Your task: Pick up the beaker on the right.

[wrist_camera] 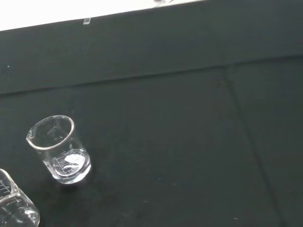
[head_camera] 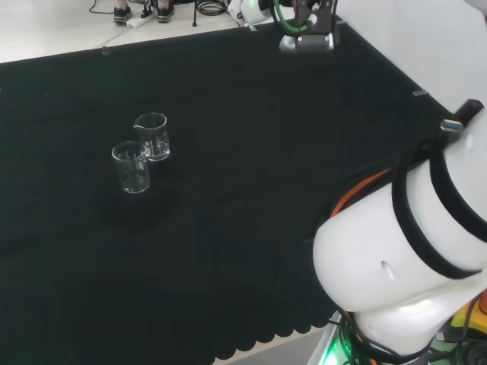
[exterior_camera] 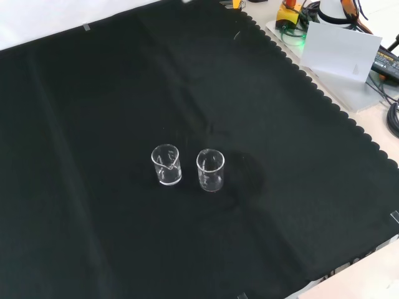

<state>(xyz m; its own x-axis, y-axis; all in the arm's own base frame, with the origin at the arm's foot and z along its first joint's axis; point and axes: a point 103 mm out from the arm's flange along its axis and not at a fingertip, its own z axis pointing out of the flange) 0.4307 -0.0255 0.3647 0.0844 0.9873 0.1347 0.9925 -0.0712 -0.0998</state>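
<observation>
Two clear beakers stood upright mid-cloth (exterior_camera: 93, 93), close together: right beaker (exterior_camera: 211, 170) and left beaker (exterior_camera: 166, 165) per front view. Both looked empty. Hand's fingers: couldn't tell whether released or clenched.

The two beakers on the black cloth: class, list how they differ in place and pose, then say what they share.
In the front view, the left beaker stands beside the right beaker, with a gap between them. In the head view, the left beaker stands farther off and the right beaker nearer, overlapping. The left beaker's spout shows plainly; the right beaker's is hard to make out. Both are clear, upright, look empty and similar in size.
</observation>
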